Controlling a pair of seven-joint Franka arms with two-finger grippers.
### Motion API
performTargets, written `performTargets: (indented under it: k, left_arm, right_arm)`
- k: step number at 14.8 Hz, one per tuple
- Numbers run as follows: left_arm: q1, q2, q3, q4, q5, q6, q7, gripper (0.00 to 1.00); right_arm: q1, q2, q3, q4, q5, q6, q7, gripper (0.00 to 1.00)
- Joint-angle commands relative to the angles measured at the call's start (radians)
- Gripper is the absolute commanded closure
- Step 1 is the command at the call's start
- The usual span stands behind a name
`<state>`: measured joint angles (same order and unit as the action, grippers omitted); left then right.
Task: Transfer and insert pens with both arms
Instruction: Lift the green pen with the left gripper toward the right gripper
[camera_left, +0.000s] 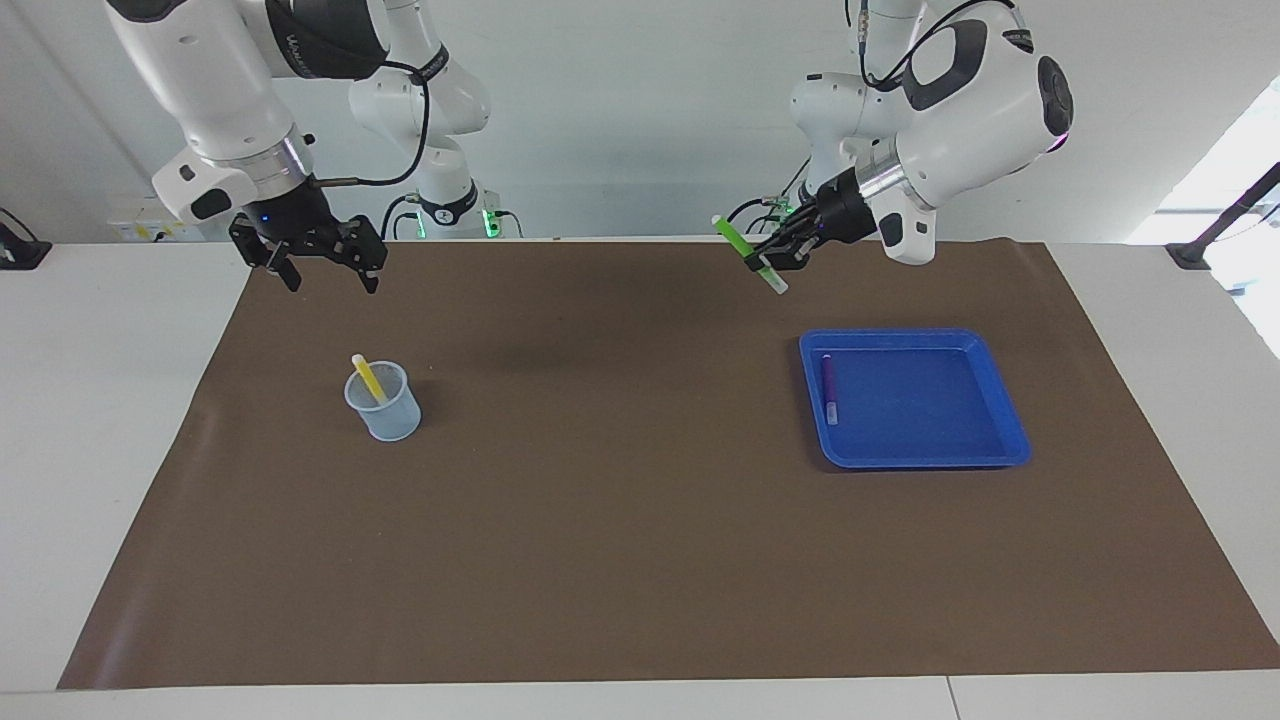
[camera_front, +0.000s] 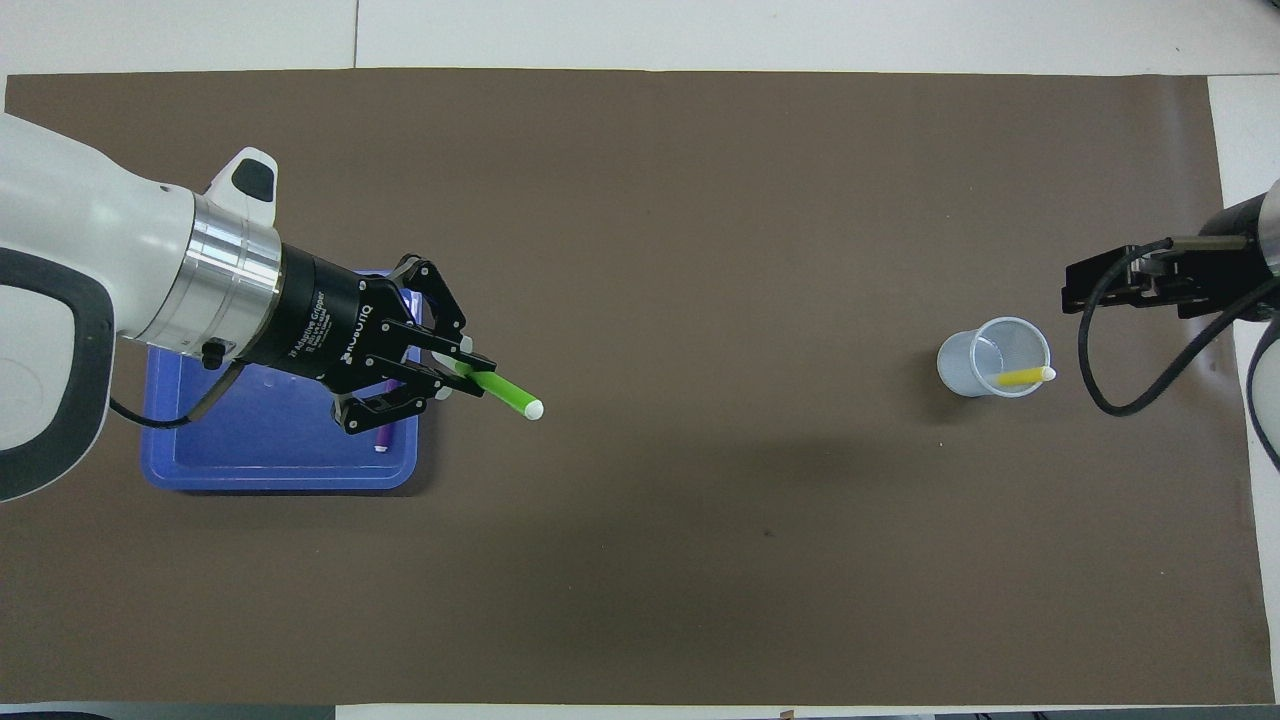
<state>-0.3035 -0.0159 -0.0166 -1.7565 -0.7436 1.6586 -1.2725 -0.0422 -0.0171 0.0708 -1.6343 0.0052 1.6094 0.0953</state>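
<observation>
Left gripper (camera_left: 772, 262) is clamping the slim green plastic pen (camera_left: 748, 253) mid-barrel; looks light, stiff, slippery. Right gripper (camera_left: 324, 268) is waiting open.

White table (camera_left: 100, 400) under brown mat (camera_left: 640, 560), plain white wall (camera_left: 640, 120).

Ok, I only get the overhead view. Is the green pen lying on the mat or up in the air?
Observer: Up in the air. The left gripper holds the green pen tilted, well above the mat.
Operator: The gripper mostly hides the purple pen. Where is it?
Observer: The purple pen lies flat in the tray, along the side toward the right arm's end.
Operator: Is the other gripper touching the cup?
Observer: No. The right gripper hangs open, high over the mat, clear of the cup.
</observation>
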Motion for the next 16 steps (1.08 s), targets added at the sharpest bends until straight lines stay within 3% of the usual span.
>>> performTargets:
  k: [1, 3, 6, 10, 16]
  left_arm:
    - [-0.051, -0.082, 0.012, -0.121, -0.120, 0.079, -0.160, 1.00]
    - [-0.112, -0.110, 0.012, -0.179, -0.166, 0.160, -0.275, 1.00]
    - [-0.219, -0.156, 0.012, -0.280, -0.197, 0.373, -0.433, 1.00]
    - [-0.287, -0.173, 0.012, -0.336, -0.241, 0.521, -0.511, 1.00]
    - [-0.290, -0.177, 0.011, -0.351, -0.301, 0.579, -0.524, 1.00]
  right_arm:
    - [0.034, -0.001, -0.009, 0.017, -0.010, -0.016, 0.007, 0.00]
    - [0.062, -0.007, -0.049, 0.017, -0.007, -0.017, 0.009, 0.00]
    - [0.086, -0.020, -0.045, 0.017, 0.012, -0.014, 0.017, 0.00]
    - [0.087, -0.056, -0.043, 0.010, 0.240, -0.017, 0.021, 0.00]
    - [0.088, -0.081, 0.006, -0.030, 0.548, 0.045, 0.050, 0.00]
